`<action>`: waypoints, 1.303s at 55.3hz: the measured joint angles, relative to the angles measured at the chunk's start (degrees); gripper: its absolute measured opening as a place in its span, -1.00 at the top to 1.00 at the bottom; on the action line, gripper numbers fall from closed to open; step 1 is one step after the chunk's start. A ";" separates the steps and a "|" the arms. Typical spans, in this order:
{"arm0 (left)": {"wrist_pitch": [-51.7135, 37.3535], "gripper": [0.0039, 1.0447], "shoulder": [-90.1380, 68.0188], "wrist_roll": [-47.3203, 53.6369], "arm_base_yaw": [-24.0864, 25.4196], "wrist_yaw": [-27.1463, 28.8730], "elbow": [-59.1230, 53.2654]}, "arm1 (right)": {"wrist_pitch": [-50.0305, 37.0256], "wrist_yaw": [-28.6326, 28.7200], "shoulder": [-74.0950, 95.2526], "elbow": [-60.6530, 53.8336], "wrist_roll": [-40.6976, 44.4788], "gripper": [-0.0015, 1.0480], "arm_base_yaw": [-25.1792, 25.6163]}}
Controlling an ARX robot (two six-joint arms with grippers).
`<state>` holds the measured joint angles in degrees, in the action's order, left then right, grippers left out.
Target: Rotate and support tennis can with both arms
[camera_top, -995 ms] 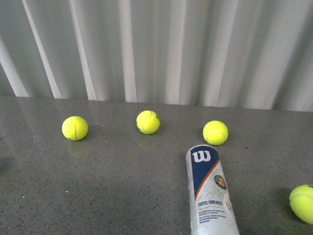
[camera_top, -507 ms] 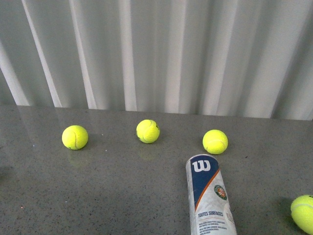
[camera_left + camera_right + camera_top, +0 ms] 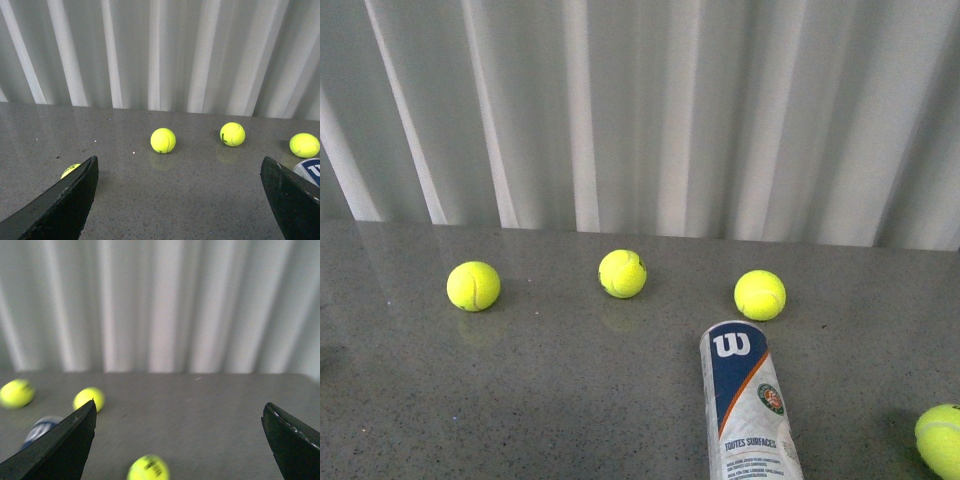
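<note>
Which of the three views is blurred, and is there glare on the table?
Right wrist view: blurred, the nearest ball smeared. Front view: sharp, the tennis can label readable, faint reflections on the table. Left wrist view: sharp.

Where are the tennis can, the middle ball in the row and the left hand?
tennis can (image 3: 745,400): front view, on its label.
middle ball (image 3: 622,274): front view, its centre.
left hand (image 3: 179,165): left wrist view, between its fingertips.
</note>
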<state>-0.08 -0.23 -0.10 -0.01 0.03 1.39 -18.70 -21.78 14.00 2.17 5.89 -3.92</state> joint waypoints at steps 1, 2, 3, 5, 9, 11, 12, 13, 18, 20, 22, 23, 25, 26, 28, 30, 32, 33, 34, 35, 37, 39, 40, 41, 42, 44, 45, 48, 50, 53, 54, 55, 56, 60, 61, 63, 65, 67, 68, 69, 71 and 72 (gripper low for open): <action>0.00 -0.87 0.02 0.00 0.00 -0.04 0.00 | -2.14 -0.11 2.78 0.96 -0.09 -0.86 0.28; 0.00 -0.87 0.02 0.00 0.00 0.00 0.00 | -3.91 0.35 5.53 2.03 -0.28 -0.86 0.63; 0.00 -0.87 0.02 0.00 0.00 0.00 -0.02 | -4.68 0.63 6.95 2.67 -0.39 -0.86 0.83; 0.02 -0.87 0.00 0.00 0.00 0.00 0.00 | -7.13 2.03 12.55 5.38 -1.22 -0.86 1.53; 0.02 -0.87 0.02 0.00 0.00 -0.02 -0.02 | -7.08 6.45 24.98 13.09 -4.63 -0.86 3.02; 0.02 -0.87 0.02 0.00 0.00 -0.02 0.00 | -5.35 8.61 30.40 16.90 -6.71 -0.86 3.52; 0.02 -0.87 0.02 0.00 0.00 0.00 -0.02 | -4.35 9.60 33.14 18.86 -7.80 -0.86 3.72; 0.04 -0.87 0.02 0.00 0.00 0.00 -0.02 | -3.74 10.03 34.49 19.89 -8.31 -0.86 3.76; 0.04 -0.87 0.02 0.00 0.00 0.00 -0.02 | 2.91 14.19 46.45 28.98 -13.18 -0.86 3.72; 0.04 -0.87 0.02 0.00 0.00 -0.02 -0.02 | 5.88 15.06 51.15 32.65 -15.04 -0.86 3.30; 0.04 -0.87 0.00 0.00 0.00 -0.02 0.00 | 8.24 16.22 54.42 35.34 -16.13 -0.86 2.89; 0.04 -0.87 0.00 0.00 0.00 -0.02 0.00 | 10.03 17.33 56.63 37.18 -17.22 -0.86 2.62; 0.04 -0.87 0.02 0.00 0.00 -0.02 -0.02 | 12.52 18.03 59.76 39.76 -18.23 -0.86 2.14; 0.04 -0.87 0.02 0.00 0.00 -0.02 -0.02 | 14.12 18.53 61.75 41.33 -18.75 -0.86 1.73; 0.04 -0.87 0.02 0.00 0.00 -0.02 0.00 | 16.59 20.20 64.70 43.54 -19.96 -0.86 1.09; 0.04 -0.87 0.02 0.00 0.00 0.00 0.00 | 19.02 22.10 67.45 45.46 -20.55 -0.86 0.48; 0.04 -0.87 0.02 0.00 0.00 0.00 -0.02 | 21.84 23.98 70.99 47.45 -21.57 -0.86 -0.50; 0.04 -0.87 0.02 0.00 0.00 0.00 -0.02 | 22.97 24.72 72.72 48.24 -22.01 -0.86 -1.05; 0.04 -0.87 0.02 0.00 0.00 0.00 -0.02 | 23.78 25.44 74.31 48.83 -22.34 -0.86 -1.57; 0.04 -0.87 0.02 0.00 0.00 0.00 -0.02 | 24.46 26.05 76.72 49.48 -22.64 -0.86 -2.32; 0.04 -0.87 0.02 0.00 0.00 0.00 -0.02 | 24.57 26.12 78.84 49.81 -23.02 -0.86 -2.97; 0.04 -0.87 0.02 0.00 0.00 0.00 -0.02 | 24.55 26.23 80.87 50.12 -23.52 -0.86 -3.54; 0.04 -0.87 0.02 0.00 0.00 -0.02 0.00 | 24.55 26.51 82.09 50.31 -23.98 -0.86 -3.85; 0.04 -0.87 0.02 0.00 0.00 -0.02 0.00 | 24.50 26.60 82.66 50.40 -24.13 -0.86 -3.96; 0.04 -0.87 0.02 0.00 0.00 0.00 -0.02 | 24.35 26.69 83.80 50.56 -24.35 -0.86 -4.17; 0.04 -0.87 0.02 0.00 0.00 0.00 -0.02 | 24.22 27.15 85.35 50.75 -24.65 -0.86 -4.48; 0.04 -0.87 0.02 0.00 0.00 0.00 -0.02 | 24.20 27.43 86.33 50.93 -24.79 -0.86 -4.70; 0.04 -0.87 0.02 0.00 0.00 0.00 -0.02 | 24.02 27.80 88.17 51.15 -24.76 -0.86 -5.16; 0.04 -0.87 0.02 0.00 0.00 0.00 0.00 | 23.87 27.74 89.48 51.32 -24.70 -0.86 -5.51; 0.04 -0.87 0.02 0.00 0.00 -0.02 -0.02 | 23.50 27.85 91.41 51.49 -24.61 -0.86 -6.10; 0.04 -0.87 0.02 0.00 0.00 -0.02 -0.02 | 23.32 28.20 92.11 51.56 -24.61 -0.86 -6.36; 0.04 -0.87 0.02 0.00 0.00 -0.02 0.00 | 23.26 28.44 92.41 51.58 -24.61 -0.86 -6.47; 0.04 -0.87 0.02 0.00 0.00 -0.02 0.00 | 23.17 29.11 92.98 51.67 -24.61 -0.86 -6.69; 0.04 -0.87 0.02 0.00 0.00 0.00 0.00 | 23.02 29.55 94.38 52.04 -24.28 -0.86 -7.54; 0.04 -0.87 0.02 0.00 0.00 0.00 0.00 | 23.02 29.53 94.51 52.13 -24.22 -0.86 -7.69; 0.04 -0.87 0.02 0.00 0.00 0.00 0.00 | 22.84 29.68 94.95 52.39 -24.09 -0.86 -8.24; 0.04 -0.87 0.02 0.00 0.00 0.00 0.00 | 22.71 30.18 95.25 52.83 -23.80 -0.86 -8.90; 0.04 -0.87 0.02 0.00 0.00 0.00 0.00 | 22.60 30.62 95.38 53.22 -23.61 -0.86 -9.46; 0.04 -0.87 0.02 0.00 0.00 0.00 -0.02 | 22.60 30.75 95.43 53.37 -23.56 -0.86 -9.62; 0.04 -0.87 0.02 0.00 0.00 0.00 -0.02 | 22.60 30.91 95.49 53.70 -23.43 -0.86 -9.94; 0.04 -0.87 0.02 0.00 0.00 0.00 0.00 | 22.53 31.21 95.67 54.25 -23.19 -0.86 -10.43; 0.04 -0.87 0.02 0.00 0.00 0.00 -0.02 | 22.53 31.43 95.84 54.64 -23.10 -0.86 -10.71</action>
<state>-0.03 -0.21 -0.10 -0.01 0.03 1.37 3.84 9.65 109.84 56.82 -17.21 -14.63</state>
